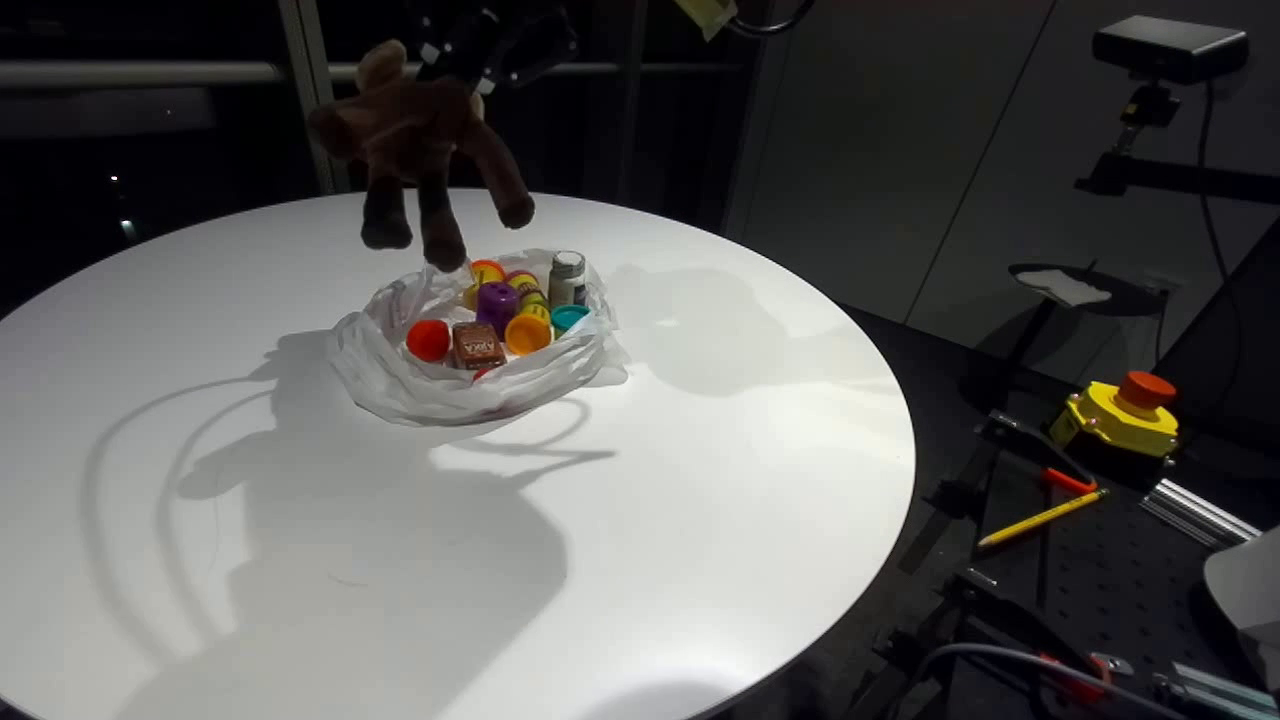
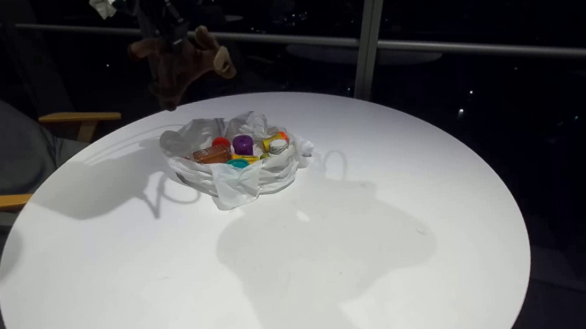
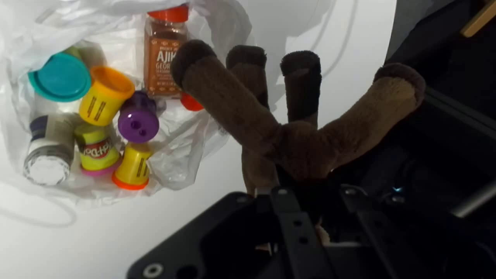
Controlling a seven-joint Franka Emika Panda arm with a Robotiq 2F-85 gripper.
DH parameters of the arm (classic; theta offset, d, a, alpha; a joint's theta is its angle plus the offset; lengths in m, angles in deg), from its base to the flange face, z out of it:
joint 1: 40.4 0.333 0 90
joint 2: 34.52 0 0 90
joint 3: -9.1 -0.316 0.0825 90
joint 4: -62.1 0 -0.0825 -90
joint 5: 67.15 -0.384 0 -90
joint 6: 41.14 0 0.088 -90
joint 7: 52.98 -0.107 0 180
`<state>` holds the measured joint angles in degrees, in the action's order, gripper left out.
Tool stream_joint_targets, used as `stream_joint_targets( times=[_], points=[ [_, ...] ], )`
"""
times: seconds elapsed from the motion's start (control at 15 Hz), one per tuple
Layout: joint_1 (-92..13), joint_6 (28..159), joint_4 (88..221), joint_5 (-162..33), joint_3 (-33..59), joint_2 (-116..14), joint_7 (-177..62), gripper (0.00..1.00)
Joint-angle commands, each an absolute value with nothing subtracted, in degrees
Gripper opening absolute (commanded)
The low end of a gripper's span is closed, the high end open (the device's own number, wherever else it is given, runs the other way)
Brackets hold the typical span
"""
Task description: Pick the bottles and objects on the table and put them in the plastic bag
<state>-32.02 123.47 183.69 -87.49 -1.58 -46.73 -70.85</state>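
My gripper (image 3: pixel 306 182) is shut on a brown plush toy (image 3: pixel 298 143) with dark-tipped limbs. In both exterior views the toy (image 1: pixel 410 125) (image 2: pixel 181 67) hangs in the air above the far part of the table, near the bag. The open white plastic bag (image 1: pixel 390 385) (image 3: pixel 180 166) lies spread on the table. In it are a spice bottle with a red lid (image 3: pixel 164 66), a purple container (image 3: pixel 138 122), a grey bottle with a whitish top (image 3: pixel 48 162), a teal-lidded tub (image 3: pixel 61 77) and several yellow tubs (image 3: pixel 101 100). One toy limb overlaps the spice bottle in the wrist view.
The round white table (image 1: pixel 700 520) carries the bag at its far side. A chair with wooden arms (image 2: pixel 79 118) stands beside it. A yellow box with a red button (image 1: pixel 1120 415) and a pencil (image 1: pixel 1042 518) lie on a dark side surface. A window with rails is behind.
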Motion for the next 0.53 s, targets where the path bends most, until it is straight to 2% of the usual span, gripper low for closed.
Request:
stream_joint_targets(
  times=[0.0,0.47],
  points=[
    [-34.3,123.9,180.6,-93.3,-3.9,-52.1,-66.6,0.11],
    [-36.6,122.1,175.7,-93.9,-4.4,-59.6,-64.6,0.11]
  ],
)
